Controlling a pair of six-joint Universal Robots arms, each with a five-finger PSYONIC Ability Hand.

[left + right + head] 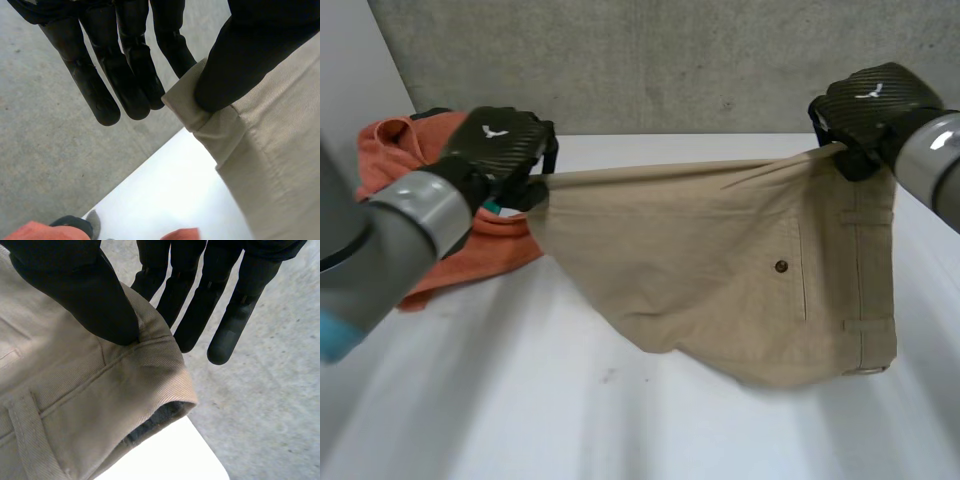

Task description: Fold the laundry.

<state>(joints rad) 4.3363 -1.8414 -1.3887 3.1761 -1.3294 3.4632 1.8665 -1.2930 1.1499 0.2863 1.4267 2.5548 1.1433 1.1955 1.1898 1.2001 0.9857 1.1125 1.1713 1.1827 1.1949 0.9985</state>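
The tan shorts (720, 270) are held stretched above the white worktop (520, 410), the top edge pulled taut and the rest sagging between the two hands. A leg hem (200, 112) is pinched between thumb and finger by the left robot hand (500, 140). The waistband corner (150, 370) is clamped under the thumb of the right robot hand (870, 100), its other fingers kept straight. An orange garment (395, 150) is seen lying behind the left robot hand.
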